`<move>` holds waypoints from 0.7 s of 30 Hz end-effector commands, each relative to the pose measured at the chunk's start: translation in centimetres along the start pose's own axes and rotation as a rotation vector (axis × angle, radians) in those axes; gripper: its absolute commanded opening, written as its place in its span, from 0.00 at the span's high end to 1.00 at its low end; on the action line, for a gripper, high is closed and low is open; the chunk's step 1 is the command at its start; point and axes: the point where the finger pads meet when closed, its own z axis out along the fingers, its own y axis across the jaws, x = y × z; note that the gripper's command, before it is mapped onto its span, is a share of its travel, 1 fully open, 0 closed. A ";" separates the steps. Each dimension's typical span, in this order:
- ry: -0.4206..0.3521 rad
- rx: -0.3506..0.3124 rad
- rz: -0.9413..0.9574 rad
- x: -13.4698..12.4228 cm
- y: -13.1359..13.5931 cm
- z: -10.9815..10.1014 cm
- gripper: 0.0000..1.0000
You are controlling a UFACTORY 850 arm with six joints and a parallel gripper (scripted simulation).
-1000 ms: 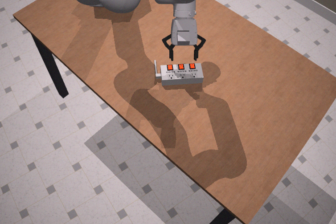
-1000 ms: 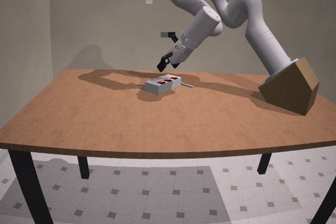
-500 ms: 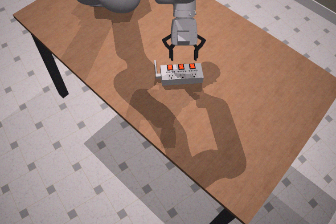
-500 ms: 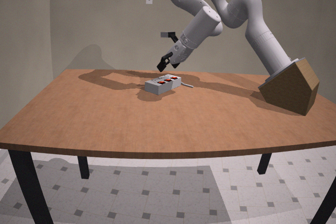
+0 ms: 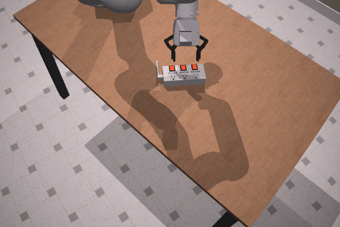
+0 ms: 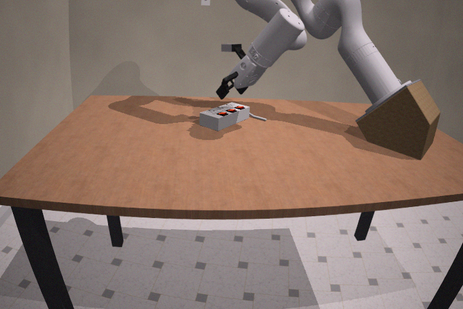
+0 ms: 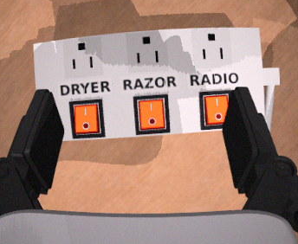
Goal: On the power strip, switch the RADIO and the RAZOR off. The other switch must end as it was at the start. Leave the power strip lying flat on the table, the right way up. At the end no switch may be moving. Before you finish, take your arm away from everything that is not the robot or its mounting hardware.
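A white power strip [image 5: 183,78] [image 6: 221,119] [image 7: 148,66] lies flat, the right way up, near the middle of the table [image 5: 261,87] [image 6: 154,158]. Its three orange rocker switches are labelled DRYER [image 7: 87,118] [image 5: 194,67], RAZOR [image 7: 152,113] [image 5: 183,67] and RADIO [image 7: 214,110] [image 5: 172,68]; all three look alike and lit. My gripper [image 5: 185,56] [image 6: 231,88] [image 7: 141,108] is open and empty. It hovers a little above the strip's switch side, with its fingers spanning the row. In the wrist view one finger covers the edge of the RADIO switch.
A short white cord stub [image 5: 157,69] [image 6: 258,117] [image 7: 272,86] sticks out of the strip's RADIO end. The arm's wooden base block [image 6: 401,123] stands at the table's far side. The table edges are well away from the strip.
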 end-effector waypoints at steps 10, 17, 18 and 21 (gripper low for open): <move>-0.198 -0.145 0.227 1.6 2.4 -1.0 0.00; -0.386 -0.227 0.446 2.3 3.0 -2.8 0.00; -0.409 -0.224 0.483 2.7 2.8 -3.9 0.00; -0.469 -0.248 0.545 2.7 2.8 -3.9 0.00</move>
